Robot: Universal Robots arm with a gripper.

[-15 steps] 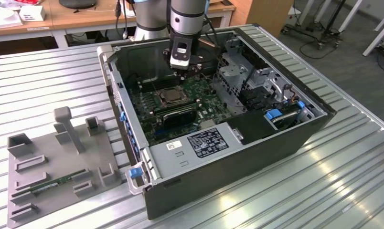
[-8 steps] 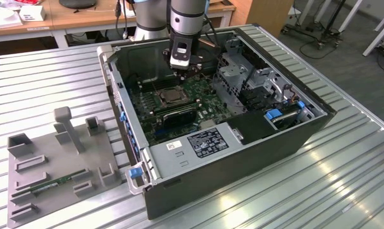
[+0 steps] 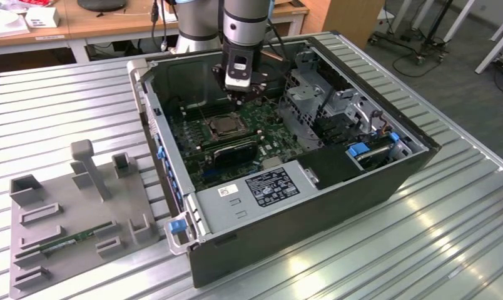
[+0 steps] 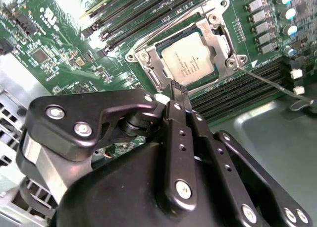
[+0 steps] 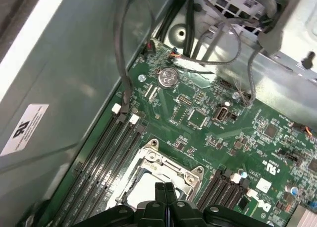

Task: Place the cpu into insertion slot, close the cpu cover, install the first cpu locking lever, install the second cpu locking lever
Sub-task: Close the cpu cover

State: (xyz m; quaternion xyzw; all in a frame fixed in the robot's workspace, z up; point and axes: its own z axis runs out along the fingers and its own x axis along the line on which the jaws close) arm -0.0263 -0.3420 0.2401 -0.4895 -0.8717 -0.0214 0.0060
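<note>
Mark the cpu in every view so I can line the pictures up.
Exterior view: the cpu sits mid-motherboard inside the case, just under the gripper in the picture.
Second wrist view: the cpu lies just beyond the gripper tip.
First wrist view: the cpu is the pale patch beside the gripper tip.
Shared landmark: the silver cpu cover framing it.

Bright, even light; glare on metal table (image 3: 452,250).

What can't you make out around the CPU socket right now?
1. Whether the gripper touches the cpu cover: second wrist view, the gripper itself hides the contact.
2. Near part of the cpu: first wrist view, behind the gripper and cut off by the picture edge.
3. Inside of the insertion slot: exterior view, too small, and the cpu covers it.
</note>
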